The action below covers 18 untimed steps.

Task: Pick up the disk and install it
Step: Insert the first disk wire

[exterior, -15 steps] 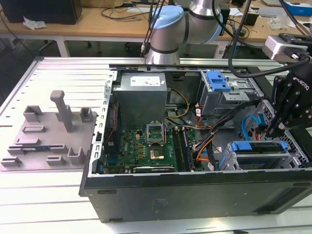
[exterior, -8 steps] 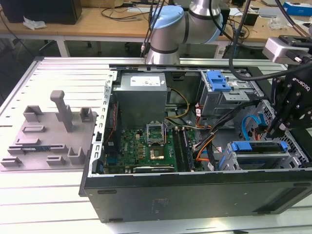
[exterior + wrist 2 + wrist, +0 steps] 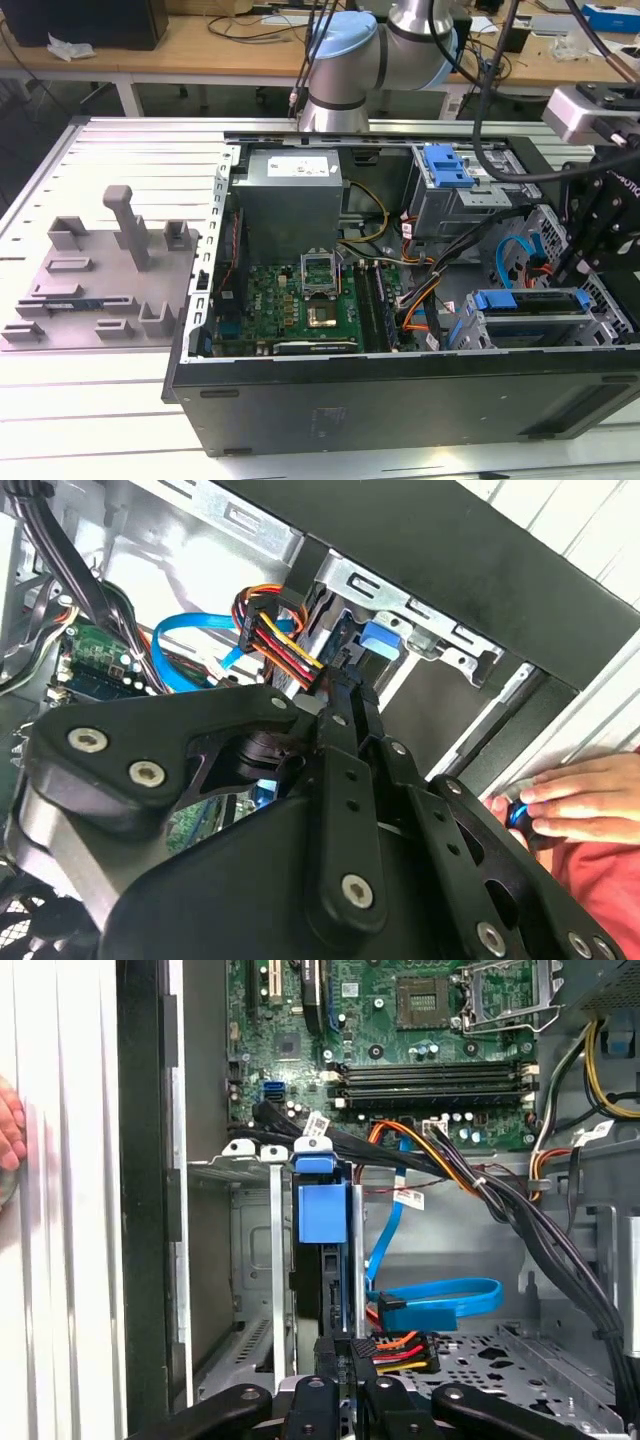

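At the exterior view's left, a grey fixture plate lies flat on the slatted table, with a narrow bare strip between its edge and the open computer case. Inside the case, the power supply sits at the far side and the motherboard lies nearer, flat on the case floor. The arm reaches in over the right-hand end wall. Further toward the exterior view's right, a grey drive bay with a blue latch stands at the far side, and the drive cage stands against the near wall.

In the first wrist view, the disk stands on edge in a slot of that cage, its blue caddy end toward the motherboard. The slot between it and the case wall is open. On the disk's other side, a blue flat cable loops over the perforated cage floor. A red-and-yellow power plug lies just beside the disk's end, and a black cable bundle slants across above.

The gripper is at that end of the disk. Its fingers are clenched close together with barely a slit between them. Whether the tips touch the disk I cannot tell.

A person's hand rests on the table just outside the case wall.
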Motion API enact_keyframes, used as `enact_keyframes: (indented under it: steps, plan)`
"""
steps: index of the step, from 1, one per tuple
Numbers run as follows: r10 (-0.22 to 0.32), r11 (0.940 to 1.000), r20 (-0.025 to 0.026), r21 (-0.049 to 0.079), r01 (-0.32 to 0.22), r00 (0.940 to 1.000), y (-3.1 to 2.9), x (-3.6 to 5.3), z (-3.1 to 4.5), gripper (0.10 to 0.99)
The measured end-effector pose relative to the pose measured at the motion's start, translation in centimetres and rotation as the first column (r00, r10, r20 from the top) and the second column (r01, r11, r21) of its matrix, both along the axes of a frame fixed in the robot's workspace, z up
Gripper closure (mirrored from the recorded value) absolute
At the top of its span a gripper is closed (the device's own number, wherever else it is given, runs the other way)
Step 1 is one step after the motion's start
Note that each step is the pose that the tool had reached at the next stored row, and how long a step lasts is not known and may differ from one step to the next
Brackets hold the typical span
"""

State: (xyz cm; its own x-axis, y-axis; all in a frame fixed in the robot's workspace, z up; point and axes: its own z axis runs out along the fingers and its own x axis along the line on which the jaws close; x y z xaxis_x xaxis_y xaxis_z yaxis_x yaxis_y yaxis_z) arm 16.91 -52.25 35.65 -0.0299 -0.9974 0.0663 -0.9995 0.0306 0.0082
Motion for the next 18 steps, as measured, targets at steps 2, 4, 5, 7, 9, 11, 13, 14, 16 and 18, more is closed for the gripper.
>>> enact_keyframes:
  steps: [2,4,5,7,9,11,13,14,16,18]
  plan:
    - [0.001,1.0,0.0013,0.004,-0.001,1.0,-0.16,0.0,-0.01,0.922]
    - [0.001,1.0,0.0013,0.004,-0.001,1.0,-0.17,0.0,0.0,0.922]
    - [0.001,1.0,0.0013,0.004,-0.001,1.0,-0.17,-0.01,0.0,0.922]
    - [0.001,1.0,0.0013,0.004,-0.001,1.0,-0.18,-0.01,0.0,0.922]
    - [0.001,1.0,0.0013,0.004,-0.001,1.0,-0.19,-0.06,0.0,0.922]
    - [0.001,1.0,0.0013,0.004,-0.001,1.0,-0.18,-0.15,-0.01,0.922]
    - [0.001,1.0,0.0013,0.004,-0.001,1.0,-0.17,-0.23,-0.03,0.922]
    - [0.001,1.0,0.0013,0.004,-0.001,1.0,-0.17,-0.27,-0.04,0.922]
    - [0.001,1.0,0.0013,0.004,-0.001,1.0,-0.17,-0.36,-0.07,0.922]
    - [0.001,1.0,0.0013,0.003,-0.001,1.0,-0.16,-0.37,-0.09,0.922]
